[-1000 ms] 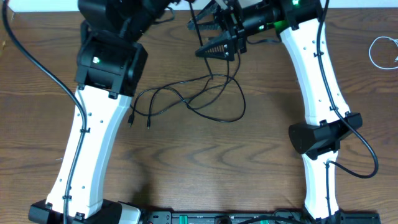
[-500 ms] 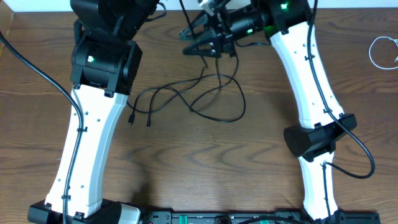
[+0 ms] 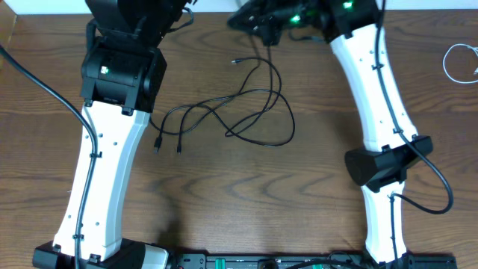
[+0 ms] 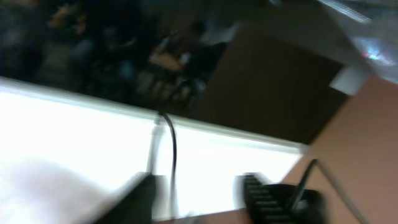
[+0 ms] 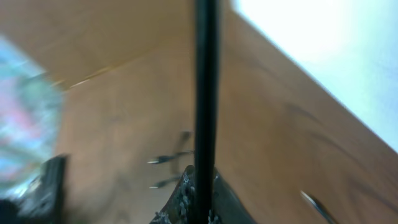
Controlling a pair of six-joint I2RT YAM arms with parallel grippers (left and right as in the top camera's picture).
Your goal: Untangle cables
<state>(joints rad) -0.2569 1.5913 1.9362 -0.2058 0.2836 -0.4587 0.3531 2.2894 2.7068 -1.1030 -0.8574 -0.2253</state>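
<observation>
Two hands: the right hand (image 5: 198,200) clamps the black cable (image 5: 205,93) looped on the desk (image 3: 224,202); the left hand (image 4: 199,186) holds its fingers apart.

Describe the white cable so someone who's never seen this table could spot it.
On the wooden table, go to the far right edge, past the right arm. There lies the white cable, a thin loop partly cut off by the picture. Unlike the black cable sprawled between the arms, it is white and lies alone.
</observation>
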